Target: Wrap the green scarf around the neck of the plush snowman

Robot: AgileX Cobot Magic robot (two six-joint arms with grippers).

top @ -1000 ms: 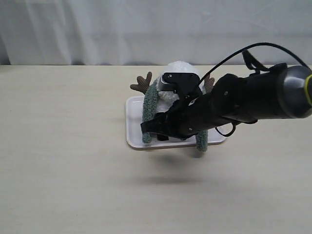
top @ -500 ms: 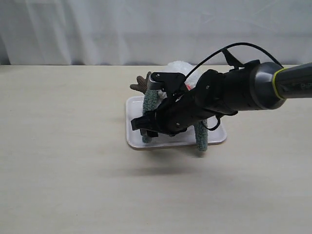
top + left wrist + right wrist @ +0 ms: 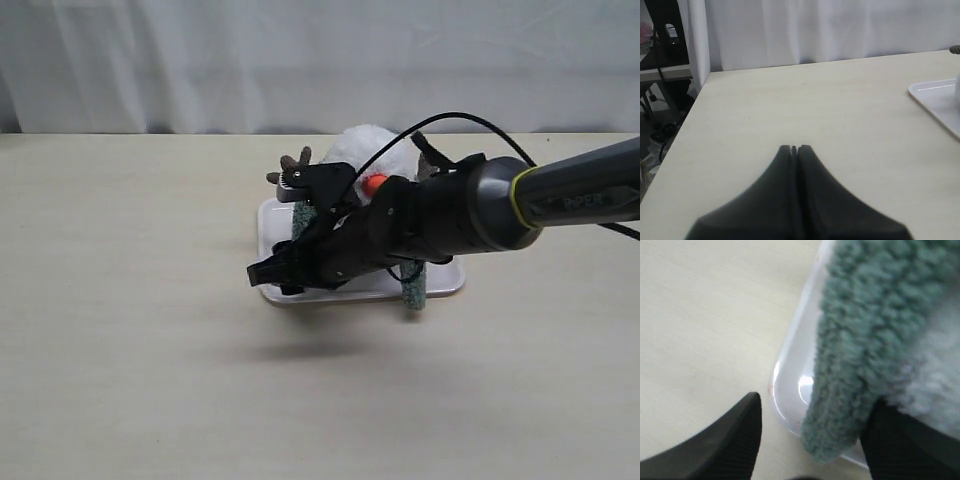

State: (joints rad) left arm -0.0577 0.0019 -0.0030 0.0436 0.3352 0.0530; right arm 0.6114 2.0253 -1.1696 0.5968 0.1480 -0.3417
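- Green scarf (image 3: 413, 291): fuzzy, muted grey-green knit, thick and nubbly, with a rounded end (image 3: 832, 442).
- Draped over the plush snowman (image 3: 362, 148), one strand down at 8 o'clock from the orange nose (image 3: 375, 184), the other down at 4 o'clock, past the front edge of the tray (image 3: 452, 283).
- Snowman fluffy and white, standing on the white tray, brown twig arm (image 3: 294, 168) out at 10 o'clock; neck hidden behind the arm.
- Right gripper (image 3: 270, 280) in from 3 o'clock, low over the tray's 7 o'clock corner, fingers (image 3: 735, 440) spread wide, with the scarf's rounded end hanging loose between them, not pinched.
- Left gripper (image 3: 794, 148) pressed together, nothing in it, over bare table (image 3: 790, 105).
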